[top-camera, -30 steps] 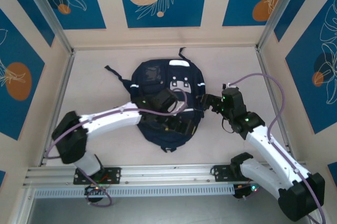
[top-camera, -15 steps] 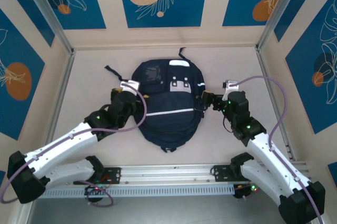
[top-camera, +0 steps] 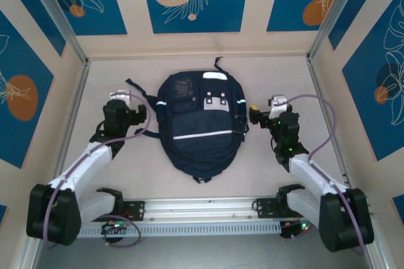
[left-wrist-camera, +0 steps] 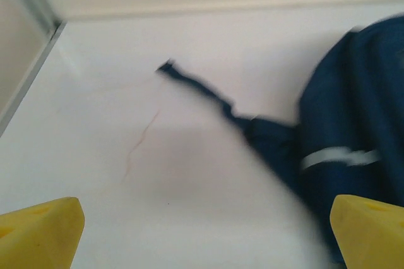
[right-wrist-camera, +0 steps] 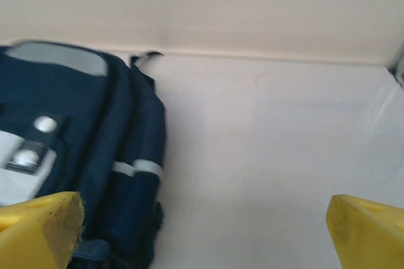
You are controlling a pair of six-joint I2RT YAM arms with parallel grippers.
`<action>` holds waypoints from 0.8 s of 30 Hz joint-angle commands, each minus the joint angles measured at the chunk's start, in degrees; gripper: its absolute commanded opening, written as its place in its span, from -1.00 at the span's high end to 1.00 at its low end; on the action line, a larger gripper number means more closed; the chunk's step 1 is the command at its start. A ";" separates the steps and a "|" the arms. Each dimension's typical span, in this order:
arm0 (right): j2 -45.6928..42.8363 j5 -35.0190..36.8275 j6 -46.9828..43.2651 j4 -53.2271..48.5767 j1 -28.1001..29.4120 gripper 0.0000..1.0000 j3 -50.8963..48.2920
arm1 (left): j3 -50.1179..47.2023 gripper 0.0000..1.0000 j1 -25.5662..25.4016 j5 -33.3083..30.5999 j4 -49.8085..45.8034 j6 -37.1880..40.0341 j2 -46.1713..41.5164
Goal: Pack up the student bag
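Observation:
The student bag (top-camera: 199, 124), dark navy with white reflective stripes, lies flat and closed in the middle of the table, front pockets facing up. A loose strap (top-camera: 136, 86) trails from its upper left corner. My left gripper (top-camera: 134, 113) is to the left of the bag, open and holding nothing. In the left wrist view the bag (left-wrist-camera: 356, 124) is on the right and the strap (left-wrist-camera: 202, 92) runs across the table. My right gripper (top-camera: 254, 116) is open just off the bag's right side. The right wrist view has the bag (right-wrist-camera: 69, 143) on the left, with bare table between the yellow fingertips (right-wrist-camera: 369, 231).
Cream walls with blue panels close in the table on three sides. Metal posts (top-camera: 60, 16) stand at the back corners. An aluminium rail (top-camera: 202, 209) runs along the near edge by the arm bases. A thin reddish crack (left-wrist-camera: 142, 139) marks the tabletop left of the bag.
My left arm has swung off the top of the bag to its left side. My right gripper has drawn back slightly from the bag's right edge. The bag lies still.

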 commanded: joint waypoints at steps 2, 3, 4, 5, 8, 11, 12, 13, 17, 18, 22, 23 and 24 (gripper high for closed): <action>4.93 -5.67 -0.35 8.52 -4.35 -0.98 -2.43 | -2.17 -1.00 4.75 6.34 6.56 1.30 6.68; 6.72 -5.63 0.43 9.39 -4.83 -0.98 -2.62 | -2.76 -0.99 4.81 5.57 7.79 1.81 8.77; 8.78 -5.80 1.25 10.34 -5.71 -0.98 -2.87 | -4.01 -1.00 4.92 4.47 10.05 1.33 10.47; 10.47 -5.90 2.35 11.85 -6.61 -0.98 -3.21 | -5.15 -1.00 5.11 4.28 12.49 1.22 11.68; 10.82 -10.41 3.30 7.65 -9.51 -0.98 -1.26 | -6.86 -1.00 5.70 5.33 19.03 1.59 12.83; 11.16 -14.38 3.58 14.45 -11.21 -0.98 -3.86 | -8.19 -1.00 5.70 7.80 26.43 3.62 14.14; 11.25 -15.15 3.64 15.35 -11.52 -0.98 -4.21 | -7.67 -1.00 5.77 9.74 27.68 6.06 15.38; 11.66 -16.41 3.57 15.78 -11.82 -0.98 -4.07 | -7.19 -1.00 5.78 12.25 29.01 8.36 16.55; 13.26 -20.75 3.26 17.40 -12.56 -0.98 -3.65 | -11.23 -1.00 5.82 12.04 41.41 9.50 21.44; 14.13 -20.48 4.23 20.43 -12.73 -0.98 -4.34 | -13.24 -1.00 5.82 11.23 46.87 9.14 23.48; 24.78 -18.11 7.78 39.65 -13.34 -0.98 -8.80 | -10.36 -1.00 6.74 13.25 42.80 8.63 24.61; 29.02 -17.64 8.17 44.77 -13.37 -0.98 -9.42 | -10.07 -1.00 7.50 13.91 41.43 8.12 24.23; 33.18 -18.50 9.13 51.48 -13.85 -0.98 -9.77 | -10.03 -1.00 7.37 13.60 42.26 8.31 24.72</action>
